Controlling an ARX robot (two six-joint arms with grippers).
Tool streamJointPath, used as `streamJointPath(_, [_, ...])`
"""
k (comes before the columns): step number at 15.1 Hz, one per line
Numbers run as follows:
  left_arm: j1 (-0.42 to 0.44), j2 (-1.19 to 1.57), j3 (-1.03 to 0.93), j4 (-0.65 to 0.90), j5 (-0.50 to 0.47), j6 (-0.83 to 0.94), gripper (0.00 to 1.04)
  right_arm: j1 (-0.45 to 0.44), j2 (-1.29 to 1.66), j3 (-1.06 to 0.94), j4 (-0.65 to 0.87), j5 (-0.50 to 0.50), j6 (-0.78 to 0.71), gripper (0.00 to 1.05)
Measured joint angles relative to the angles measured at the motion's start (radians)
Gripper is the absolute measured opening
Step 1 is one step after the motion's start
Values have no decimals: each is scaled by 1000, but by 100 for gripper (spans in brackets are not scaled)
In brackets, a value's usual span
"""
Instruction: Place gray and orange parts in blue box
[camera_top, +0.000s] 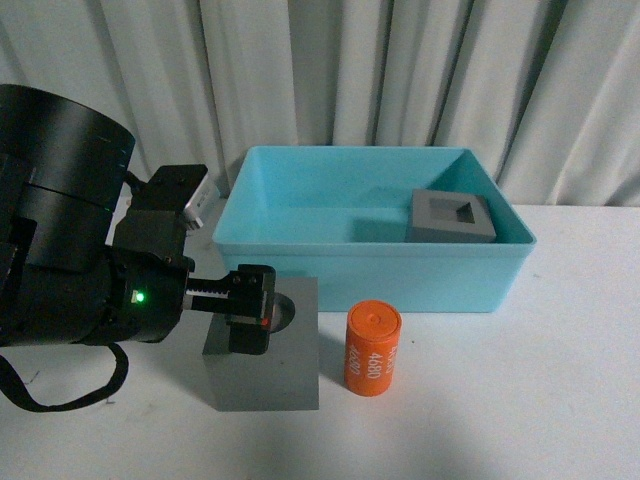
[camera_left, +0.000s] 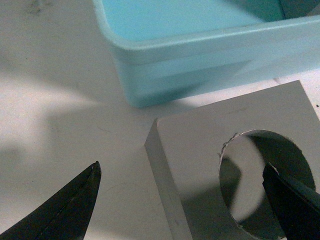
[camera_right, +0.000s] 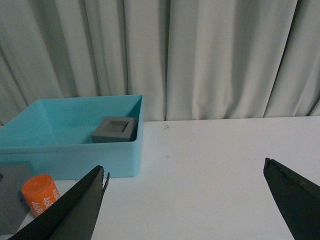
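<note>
Left jaws hang spread over the round-recess gray cube (camera_top: 265, 380), at seven o'clock from the blue box (camera_top: 380, 280); rigid, matte, probably light, so pinch one side wall, one finger in the recess and the other outside. Right jaws gape empty.

Square-recess cube (camera_top: 453, 217) is seated inside box (camera_top: 400, 280), at its right end. Round-recess cube (camera_top: 270, 380) and upright orange cylinder (camera_top: 373, 348) are set apart, just before the box.

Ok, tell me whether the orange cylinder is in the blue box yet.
Out. The orange cylinder stands upright on the table, in front of the blue box and its near wall.
</note>
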Motion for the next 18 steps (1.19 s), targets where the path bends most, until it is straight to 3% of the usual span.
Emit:
streamJointPath(5, [-13, 40, 39, -24, -1, 26, 98, 0, 0, 0, 0, 0, 0, 98])
streamJointPath(6, [-14, 42, 43, -27, -2, 30, 94, 0, 0, 0, 0, 0, 0, 98])
streamJointPath(12, [-29, -18, -1, -58, -24, 35, 26, 0, 0, 0, 0, 0, 0, 98])
streamJointPath(18, [78, -401, -86, -249, -35, -24, 21, 0, 0, 0, 0, 0, 0, 98])
